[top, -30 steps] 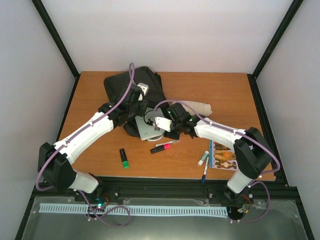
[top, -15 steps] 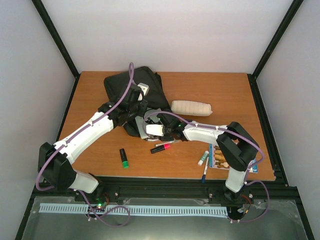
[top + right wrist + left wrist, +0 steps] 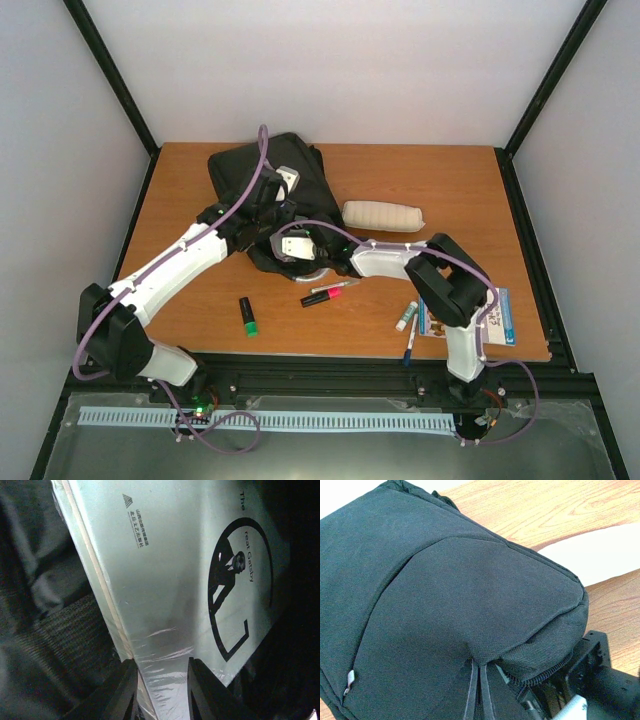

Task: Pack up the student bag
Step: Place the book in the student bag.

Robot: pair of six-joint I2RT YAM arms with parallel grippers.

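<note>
The black student bag [image 3: 258, 165] lies at the back left of the table and fills the left wrist view [image 3: 445, 580]. My left gripper [image 3: 272, 215] is shut on a fold of the bag's fabric [image 3: 480, 667] by the zip, holding the mouth up. My right gripper [image 3: 290, 248] reaches into that mouth, part open against a pale plastic-wrapped book [image 3: 305, 262]. In the right wrist view the book [image 3: 175, 555] shows a black circle figure on its cover, and my right gripper [image 3: 161, 667] has a finger on each side of its lower corner. Dark bag lining [image 3: 60, 640] surrounds it.
A white pencil pouch [image 3: 383, 215] lies right of the bag. A pink highlighter [image 3: 321, 297], a thin pen [image 3: 335, 287] and a green highlighter [image 3: 247, 315] lie in front. A white marker [image 3: 405, 316], a blue pen [image 3: 411, 340] and a picture booklet [image 3: 460, 315] sit near the right arm.
My right arm has stretched left, pushing the book further into the bag's mouth. The pencil pouch is uncovered. The left gripper has kept its hold.
</note>
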